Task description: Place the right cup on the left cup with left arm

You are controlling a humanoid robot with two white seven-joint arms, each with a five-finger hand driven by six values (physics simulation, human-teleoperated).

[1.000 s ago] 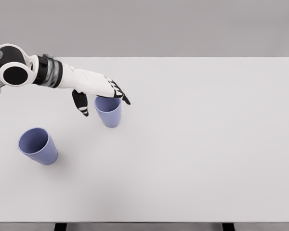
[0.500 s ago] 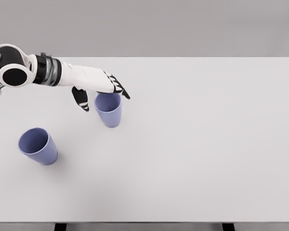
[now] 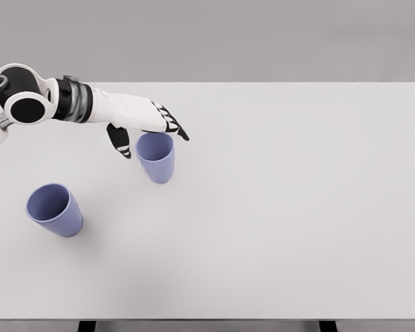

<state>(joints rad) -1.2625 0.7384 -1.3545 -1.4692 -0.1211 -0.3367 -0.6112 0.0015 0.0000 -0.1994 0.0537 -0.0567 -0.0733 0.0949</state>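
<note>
I am lifting my open left hand slightly off the right cup, ungrasped near the surface's far-left edge; the grasp is not yet made.

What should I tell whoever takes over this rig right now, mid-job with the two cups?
Left hand: open, fingers spread, holding nothing, poised at the far rim of the right cup.
Right arm: not in view.
Right cup: upright on the table, not lifted.
Left cup: standing apart, nearer the front-left, mouth open.
Done: the reach to the right cup only.
Left: close the hand on the right cup, lift it, carry it over to the left cup, set it on top and let go.
</note>
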